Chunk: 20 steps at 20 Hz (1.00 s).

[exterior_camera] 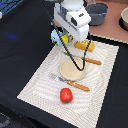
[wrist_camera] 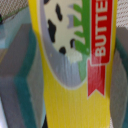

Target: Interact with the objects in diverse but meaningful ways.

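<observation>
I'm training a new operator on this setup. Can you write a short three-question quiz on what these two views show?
1. True or false: the gripper holds a yellow butter packet.
2. What lies on the placemat nearest the exterior view's bottom edge? A) red fruit B) bread loaf C) fork
3. Fill in: the fork and knife lie on either side of the round ____.

Key: 1 true; 2 A, the red fruit; 3 plate.

Exterior view: high, angled down over placemat [exterior_camera: 70,70] and arm. Wrist view: extreme close-up between fingers [wrist_camera: 20,60] on butter packet [wrist_camera: 75,65].
</observation>
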Tool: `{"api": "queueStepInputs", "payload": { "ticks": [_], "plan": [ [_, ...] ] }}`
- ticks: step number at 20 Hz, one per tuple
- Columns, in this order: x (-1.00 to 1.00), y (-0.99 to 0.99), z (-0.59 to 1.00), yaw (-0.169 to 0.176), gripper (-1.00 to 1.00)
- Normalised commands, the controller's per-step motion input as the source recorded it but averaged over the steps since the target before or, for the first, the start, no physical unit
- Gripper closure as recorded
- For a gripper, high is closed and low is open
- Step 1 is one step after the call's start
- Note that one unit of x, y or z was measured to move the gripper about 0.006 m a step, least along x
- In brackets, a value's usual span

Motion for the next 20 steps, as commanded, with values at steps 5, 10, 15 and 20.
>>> {"api": "queueStepInputs", "payload": {
  "ticks": [5,10,15,20],
  "plan": [
    [-0.15,0.00,0.00,0.040,-1.00],
    [-0.18,0.00,0.02,0.030,-1.00],
    [-0.18,-0.23,0.22,-0.004,-1.00],
    [-0.41,-0.45,0.35,-0.043,-1.00]
  ]
}}
